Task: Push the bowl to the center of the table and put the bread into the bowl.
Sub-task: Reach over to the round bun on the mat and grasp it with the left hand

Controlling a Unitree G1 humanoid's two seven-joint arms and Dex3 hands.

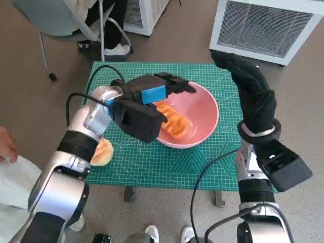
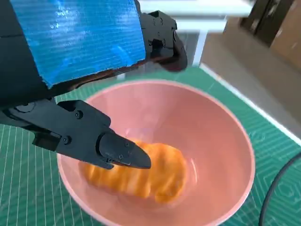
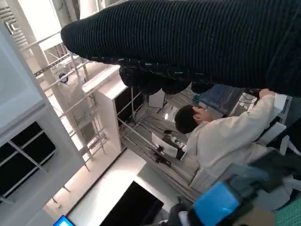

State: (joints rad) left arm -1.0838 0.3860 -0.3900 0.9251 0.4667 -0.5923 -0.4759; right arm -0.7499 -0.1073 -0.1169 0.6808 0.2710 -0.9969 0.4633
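Blue-taped left hand (image 1: pixel 152 96) spread over bowl (image 1: pixel 202 109)

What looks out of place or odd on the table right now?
One thing: a second bread piece lies on the green mat outside the pink bowl, half hidden beneath the left forearm. The other bread already lies in the bowl. Nothing looks spilled or damaged.

An orange-brown bread (image 1: pixel 174 123) lies inside the pink bowl (image 1: pixel 205 104) near the table's center.
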